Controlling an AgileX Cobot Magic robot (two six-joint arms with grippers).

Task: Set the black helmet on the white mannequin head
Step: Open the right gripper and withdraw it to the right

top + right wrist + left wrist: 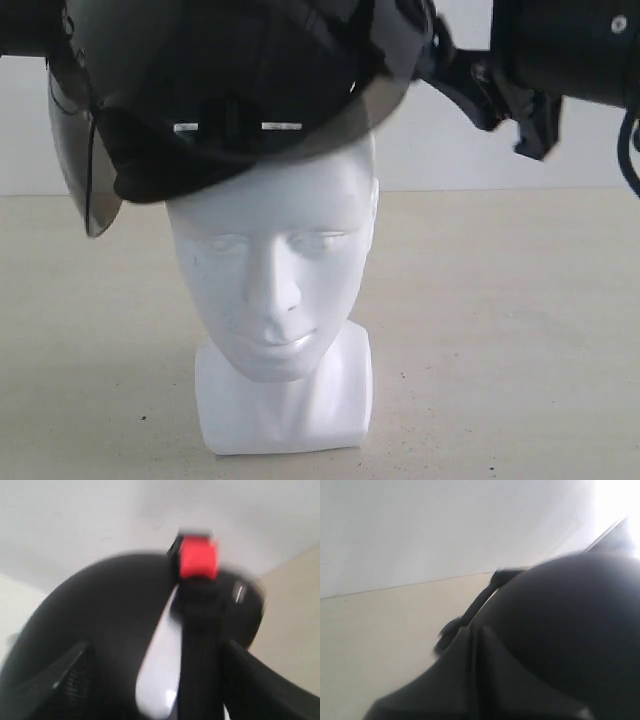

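Resting tilted on the crown of the white mannequin head (275, 260), the black helmet (250, 70) is being seated, the right gripper (450, 72) standing with fingers apart at its rim, the left gripper's fingers closed, so levelling it and pressing it down squarely looks due next.

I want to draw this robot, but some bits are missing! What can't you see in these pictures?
Top of the white mannequin head: exterior view, covered by the black helmet.
Helmet's crown: exterior view, cut off by the top edge.
Right gripper: whether it grips, exterior and right wrist views, too blurred to tell.
Red part: right wrist view, blurred, unidentifiable.
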